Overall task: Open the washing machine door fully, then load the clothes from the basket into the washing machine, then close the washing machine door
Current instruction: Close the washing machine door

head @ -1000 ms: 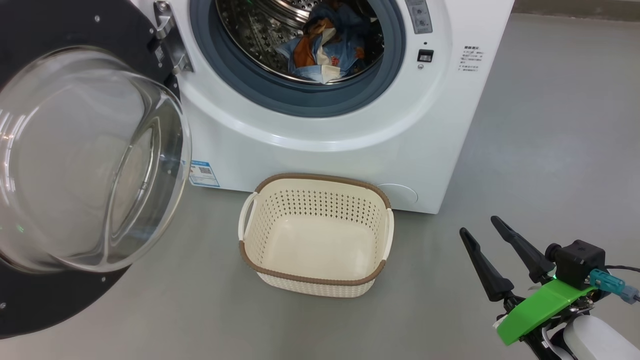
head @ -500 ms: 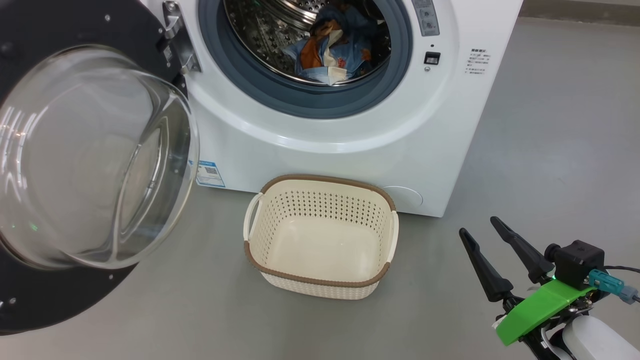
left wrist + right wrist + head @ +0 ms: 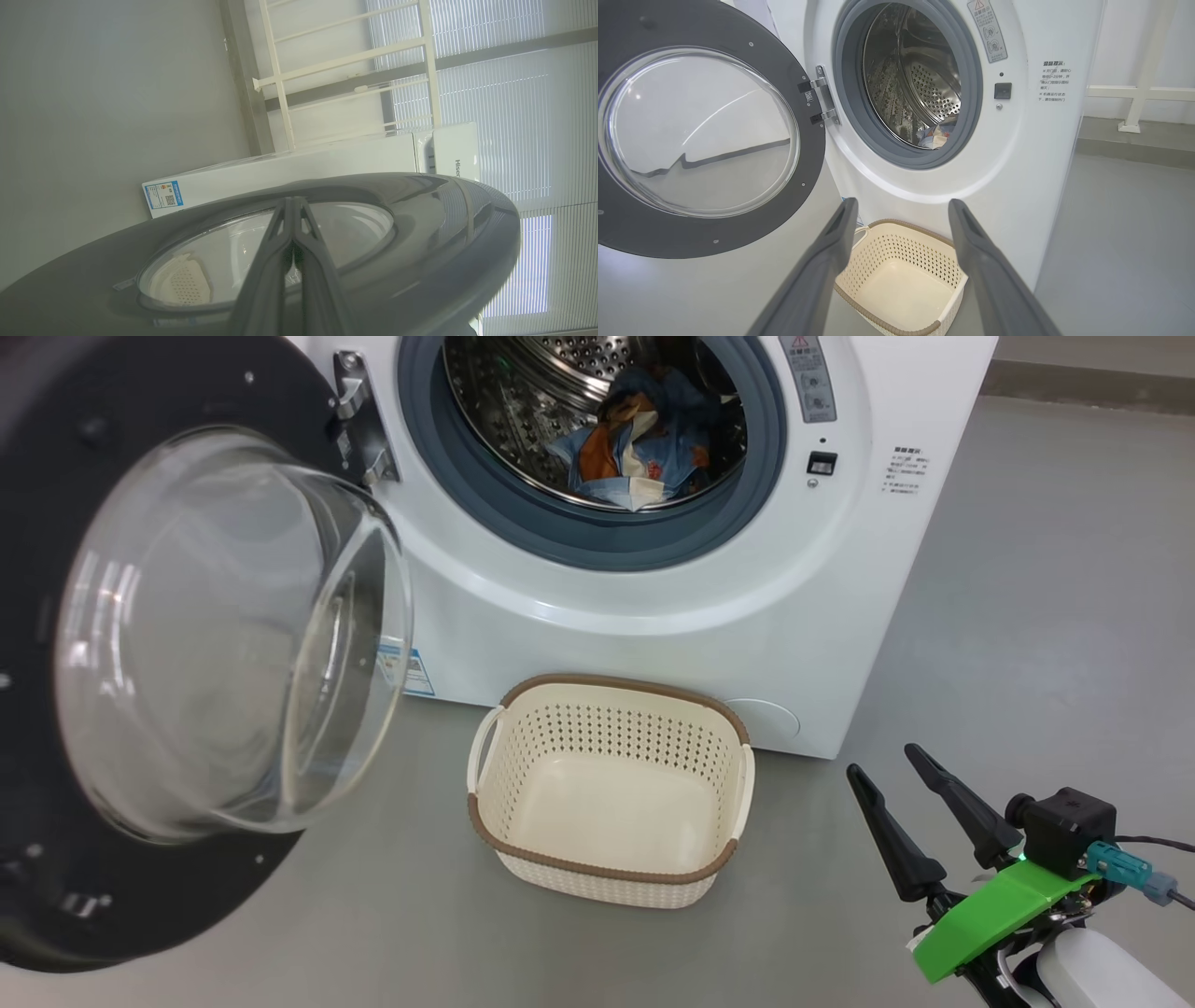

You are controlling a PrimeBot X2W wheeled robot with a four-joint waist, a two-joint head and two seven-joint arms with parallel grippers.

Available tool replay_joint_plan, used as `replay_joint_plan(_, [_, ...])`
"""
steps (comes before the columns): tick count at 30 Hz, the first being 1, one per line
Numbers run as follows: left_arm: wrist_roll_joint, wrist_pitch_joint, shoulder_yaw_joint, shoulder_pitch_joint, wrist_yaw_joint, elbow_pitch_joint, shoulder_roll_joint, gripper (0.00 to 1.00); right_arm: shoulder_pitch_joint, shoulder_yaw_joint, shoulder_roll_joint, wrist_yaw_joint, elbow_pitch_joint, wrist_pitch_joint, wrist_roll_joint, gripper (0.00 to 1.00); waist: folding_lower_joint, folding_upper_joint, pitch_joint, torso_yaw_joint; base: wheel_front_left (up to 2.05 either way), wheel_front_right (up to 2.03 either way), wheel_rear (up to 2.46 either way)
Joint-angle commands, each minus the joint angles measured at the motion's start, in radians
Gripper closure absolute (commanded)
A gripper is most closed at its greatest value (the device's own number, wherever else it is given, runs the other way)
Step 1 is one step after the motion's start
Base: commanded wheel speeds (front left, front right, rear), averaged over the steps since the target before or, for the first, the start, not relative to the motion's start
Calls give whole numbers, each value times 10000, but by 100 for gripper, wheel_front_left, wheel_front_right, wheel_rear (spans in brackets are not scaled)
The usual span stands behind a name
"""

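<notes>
My left claw (image 3: 293, 201) is moving, pinched shut, empty, at the outer face of the open washing machine door (image 3: 140, 383). My right claw (image 3: 880, 761) is hovering wide open, empty, right of the basket (image 3: 597, 873). The clothes (image 3: 639, 457) are lying inside the washing machine (image 3: 653, 616).

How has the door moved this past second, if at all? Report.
Yes. The door swung toward closing: its glass now covers part of the blue sticker.

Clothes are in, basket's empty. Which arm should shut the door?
Probably left. The left fingers, shut, are behind the open door, on its outer side, placed to push it closed. The right fingers hang open, far from it.
</notes>
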Motion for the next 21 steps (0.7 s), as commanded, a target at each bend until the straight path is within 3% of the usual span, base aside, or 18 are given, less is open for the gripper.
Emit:
replay_joint_plan(1, [-87, 538, -142, -3, 52, -609, 160, 100, -203, 74, -44, 58, -178, -78, 64, 0, 0, 0, -49, 35, 0, 0, 0])
replay_joint_plan(6, [-482, 1717, -460, 477, 634, -2025, -395, 100, -72, -61, 140, 58, -184, -78, 23, 0, 0, 0, -118, 91, 0, 0, 0])
replay_joint_plan(11, [-836, 2654, -736, 1223, 1588, -3979, -958, 100, 34, -220, 326, 58, -199, -78, -10, 0, 0, 0, -131, 131, 0, 0, 0])
replay_joint_plan(12, [-836, 2654, -736, 1223, 1588, -3979, -958, 100, 34, -220, 326, 58, -199, -78, -10, 0, 0, 0, -131, 131, 0, 0, 0])
replay_joint_plan(21, [-554, 3401, -2003, 2189, 3059, -7271, -1964, 100, -59, -315, 645, 58, -248, -78, -39, 0, 0, 0, -28, -124, 0, 0, 0])
